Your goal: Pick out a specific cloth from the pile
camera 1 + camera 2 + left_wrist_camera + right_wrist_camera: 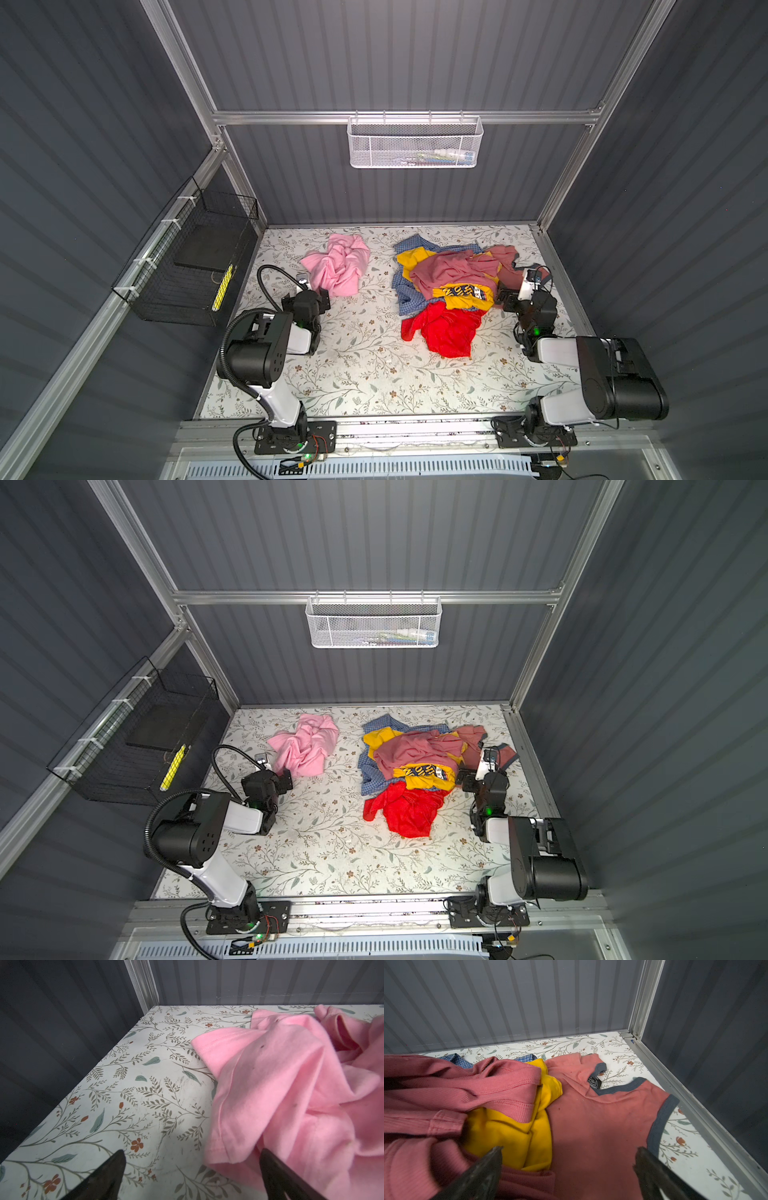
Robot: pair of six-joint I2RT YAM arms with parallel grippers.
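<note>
Cloth: the cloth lay crumpled on the table, well apart from the pile
Left gripper: fingers spread, empty, just beside cloth's near edge; nearer arm
Right gripper: fingers spread over pile

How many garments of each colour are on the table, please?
Light pink: 1, the cloth, lying apart from the pile
Dusty rose: 2, a ribbed one and a blue-trimmed one
Yellow: 1
Blue checked: 1
Red: 1
Total: 6 visible
</note>
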